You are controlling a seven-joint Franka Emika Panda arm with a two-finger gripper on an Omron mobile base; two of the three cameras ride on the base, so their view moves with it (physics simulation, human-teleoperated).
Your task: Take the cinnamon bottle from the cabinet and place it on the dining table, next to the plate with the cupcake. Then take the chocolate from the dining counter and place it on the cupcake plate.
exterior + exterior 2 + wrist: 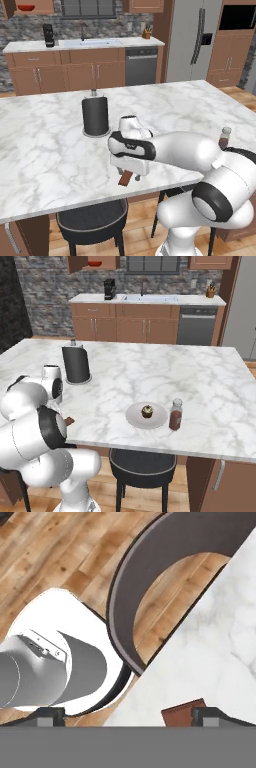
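Chocolate [125, 178] at counter edge under open fingers [210, 714], black canister [95, 116] behind

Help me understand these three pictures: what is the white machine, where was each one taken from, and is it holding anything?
The white machine is a robot arm on a base that can drive, in a computer-rendered kitchen. Two pictures come from cameras on that base, looking over the arm from its left and its right. The third comes from a camera on the hand itself, pointing down along the fingers.

The marble dining counter carries a plate with a cupcake, and a cinnamon bottle standing just beside the plate. Farther back stands a dark cylinder on a round base. Near the counter's front edge lies a brown chocolate bar.

The gripper hangs right over that chocolate with its fingers open. It holds nothing yet. A dark stool stands under the counter.
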